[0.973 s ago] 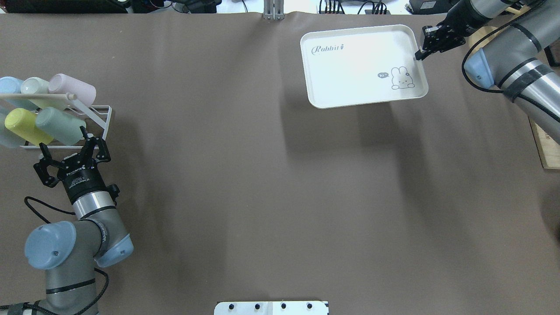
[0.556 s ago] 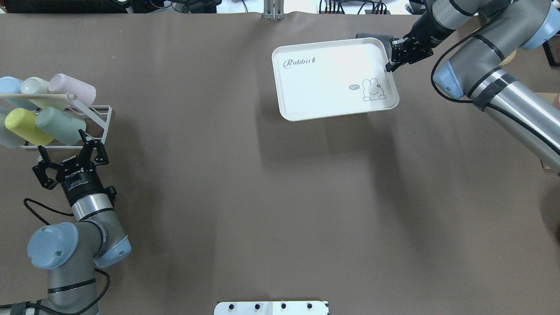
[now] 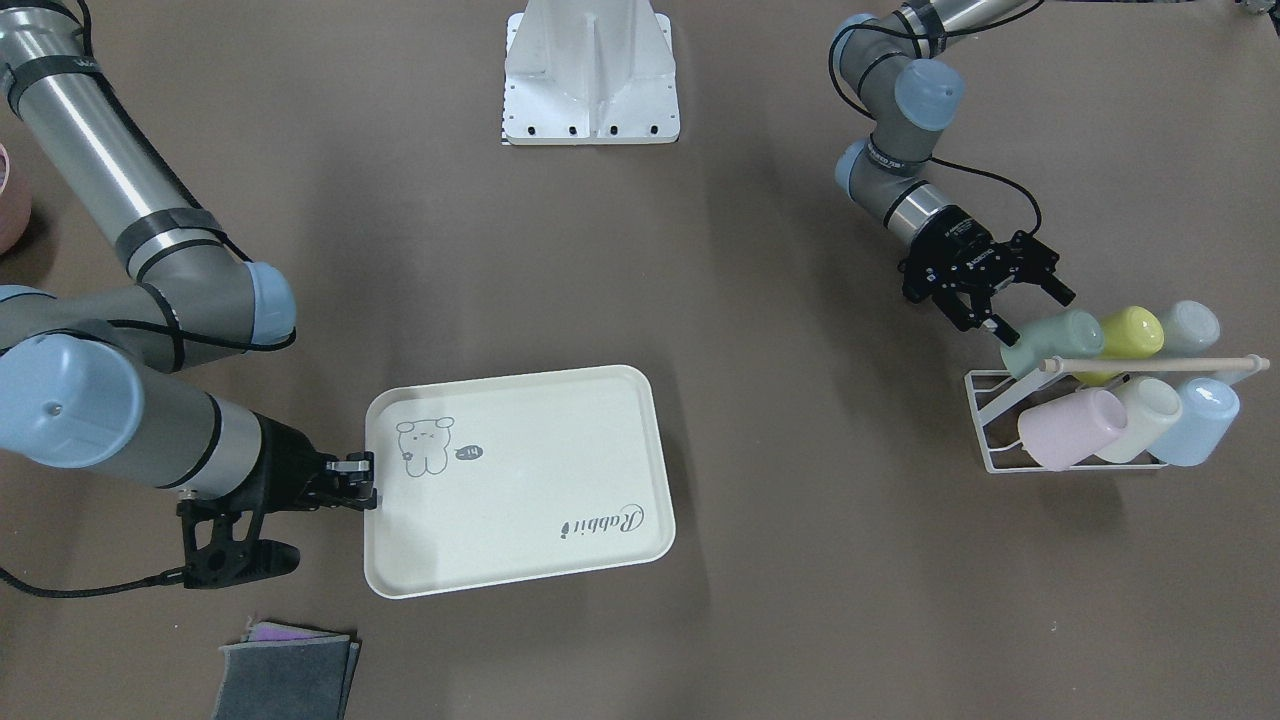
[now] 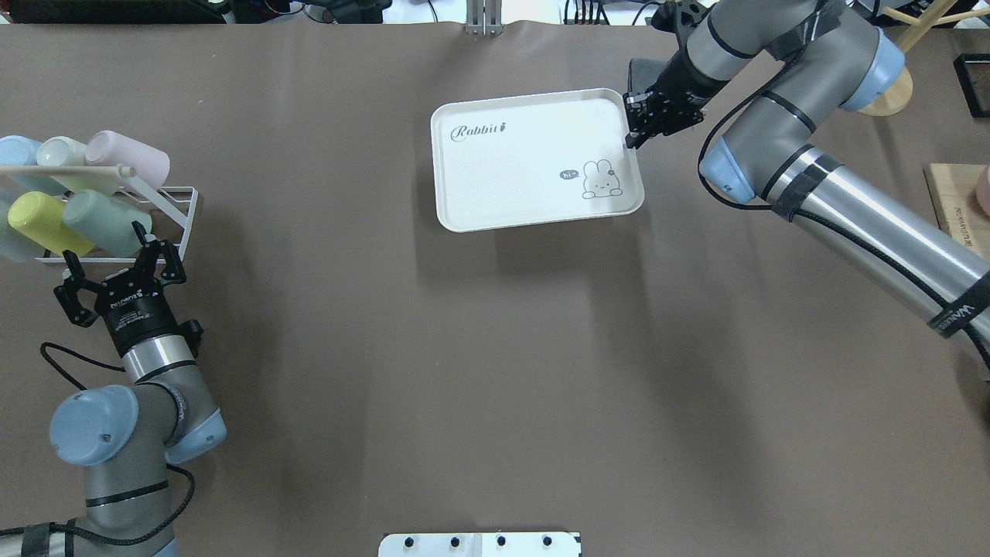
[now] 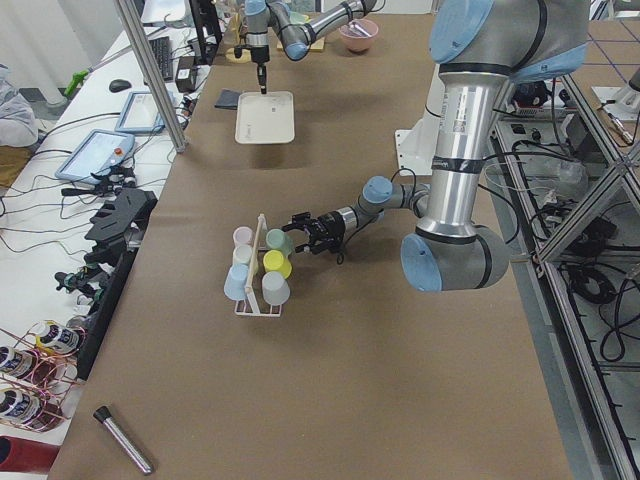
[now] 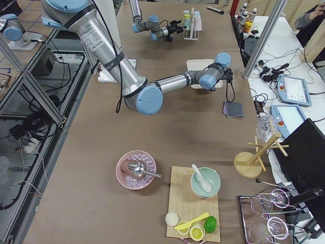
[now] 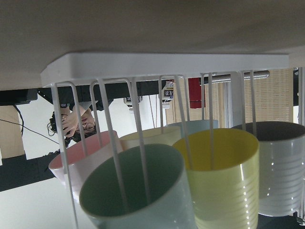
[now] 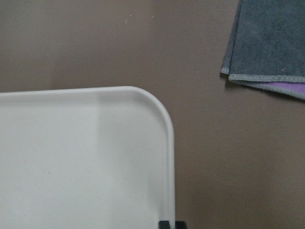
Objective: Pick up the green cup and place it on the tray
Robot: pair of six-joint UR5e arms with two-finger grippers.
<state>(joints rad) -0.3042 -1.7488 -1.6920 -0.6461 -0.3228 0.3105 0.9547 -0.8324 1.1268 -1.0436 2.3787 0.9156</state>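
Nothing is placed yet: the green cup (image 4: 104,223) lies in the rack (image 4: 174,213) at 9 o'clock, my left tool (image 4: 112,259) spread wide near its mouth. My right tool (image 4: 633,138) pinches the tray (image 4: 526,170) rim on a short side.

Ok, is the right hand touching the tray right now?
Touching. The front-facing view shows the right hand closed over the rim on a short side of the tray, and the overhead view shows the same grip.

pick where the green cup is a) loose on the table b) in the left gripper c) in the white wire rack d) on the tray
c, the green cup lies on its side in the wire rack beside the yellow cup, with the open left gripper not around it.
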